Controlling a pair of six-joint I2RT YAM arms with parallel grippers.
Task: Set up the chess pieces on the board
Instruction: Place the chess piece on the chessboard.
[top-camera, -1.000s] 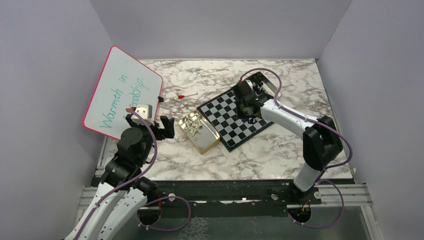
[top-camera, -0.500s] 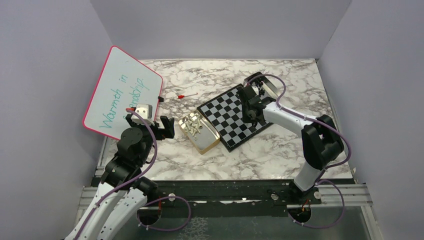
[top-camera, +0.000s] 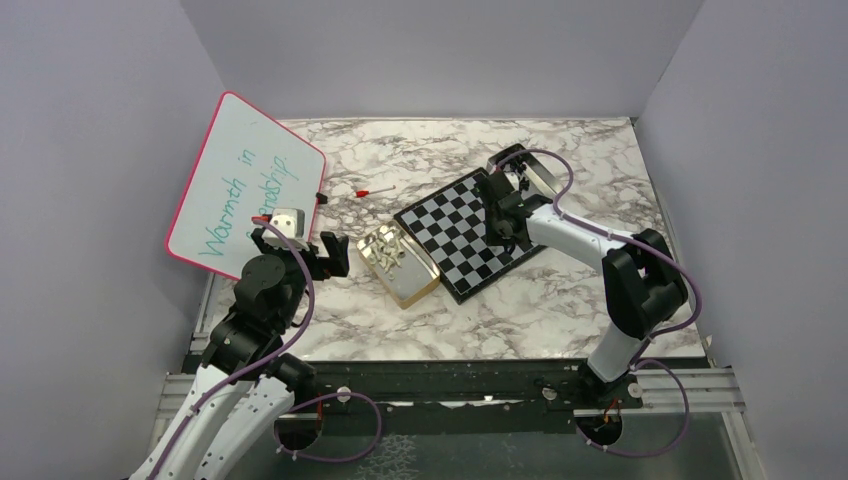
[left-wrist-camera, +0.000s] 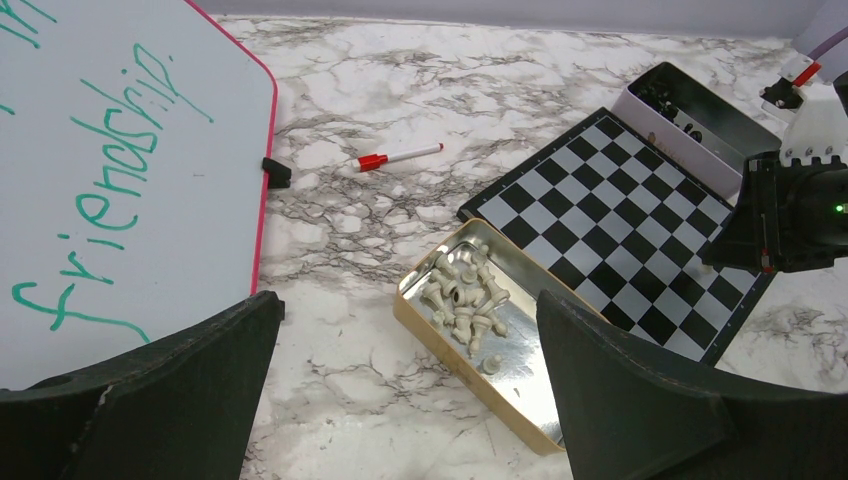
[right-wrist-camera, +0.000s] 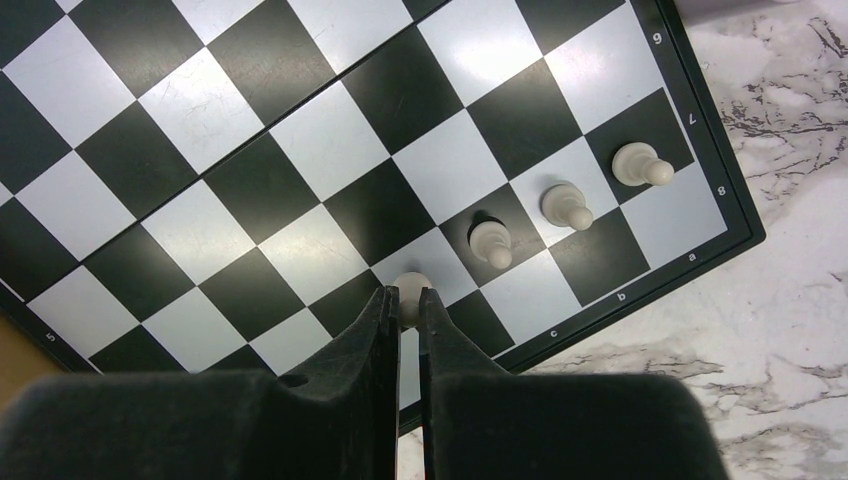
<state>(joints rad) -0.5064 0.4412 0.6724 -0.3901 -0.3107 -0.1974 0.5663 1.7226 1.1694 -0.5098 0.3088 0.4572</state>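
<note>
The likeliest slip, I judge, is at release. If the right fingers (right-wrist-camera: 375, 340) part unevenly or lift off at a slant, the tiny pawn (right-wrist-camera: 408, 285) could tip or roll, or knock its nearest neighbour. It could also settle across a line between squares.

Those fingers are nearly closed, pinching the pale pawn by its head at the lower centre of the wrist view. Whether its base touches the board (right-wrist-camera: 250, 180) I cannot tell.

Up and to the right, three pawns (right-wrist-camera: 566, 205) stand in a diagonal row toward the board's corner, and the held one sits over the next square in line.

The left fingers (left-wrist-camera: 180, 400) are spread wide and hold nothing, well apart from the board. Between them, the left wrist view shows a tin (left-wrist-camera: 520, 370) of pale pieces (left-wrist-camera: 462, 300) on the table (left-wrist-camera: 400, 80).
</note>
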